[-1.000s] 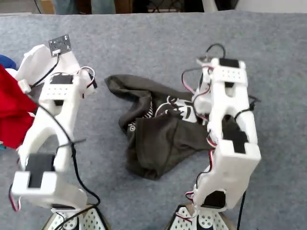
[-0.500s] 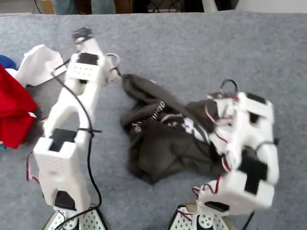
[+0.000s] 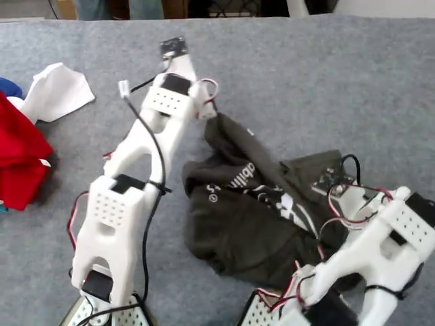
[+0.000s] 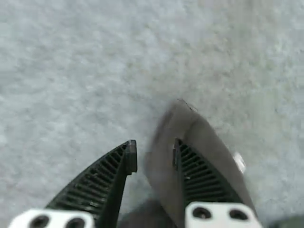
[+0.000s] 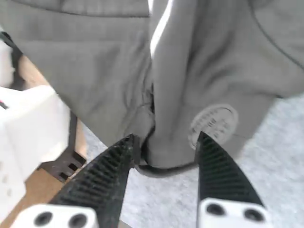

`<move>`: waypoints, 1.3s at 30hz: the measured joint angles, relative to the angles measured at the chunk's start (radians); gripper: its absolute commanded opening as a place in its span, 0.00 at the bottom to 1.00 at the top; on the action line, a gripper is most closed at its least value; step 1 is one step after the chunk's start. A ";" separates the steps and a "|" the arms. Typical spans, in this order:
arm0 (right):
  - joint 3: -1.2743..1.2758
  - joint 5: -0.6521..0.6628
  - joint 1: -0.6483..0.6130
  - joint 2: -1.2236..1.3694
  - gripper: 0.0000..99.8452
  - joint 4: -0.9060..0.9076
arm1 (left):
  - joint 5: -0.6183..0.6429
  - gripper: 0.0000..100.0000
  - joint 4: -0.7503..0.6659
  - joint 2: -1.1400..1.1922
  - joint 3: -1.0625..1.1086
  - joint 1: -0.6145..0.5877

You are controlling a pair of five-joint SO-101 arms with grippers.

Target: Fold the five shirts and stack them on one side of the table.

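A dark olive shirt [image 3: 238, 217] with white print lies crumpled mid-table, diagonally between both arms. My left gripper [image 3: 202, 110] is at the shirt's far corner. In the left wrist view, the left gripper [image 4: 154, 154] has its black fingers apart over the pointed tip of the dark shirt [image 4: 190, 126], above grey table cloth. My right gripper [image 3: 333, 187] sits at the shirt's near right edge. In the right wrist view, the right gripper [image 5: 164, 142] has a thick bunched fold of the dark shirt [image 5: 109, 71] between its open fingers.
A red shirt [image 3: 17, 159] is heaped at the left edge, with a white shirt [image 3: 54, 92] behind it and a bit of blue cloth [image 3: 7, 87]. The grey table cover [image 3: 340, 75] is bare at the back right. Both arm bases stand along the front edge.
My left arm swung from the left side toward the middle, following the shirt's far corner rightward. My right arm pulled back to the front right, dragging the shirt's other edge and stretching it.
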 measured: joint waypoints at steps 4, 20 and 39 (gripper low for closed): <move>-0.003 0.006 0.002 -0.057 0.17 0.003 | 0.020 0.17 0.075 0.054 -0.210 0.057; -0.003 -0.233 0.005 -0.064 0.12 -0.091 | 0.267 0.14 0.089 0.457 -0.557 0.064; -0.003 -0.862 -0.138 -0.064 0.14 -0.394 | 0.095 0.03 0.448 0.439 -0.793 -0.014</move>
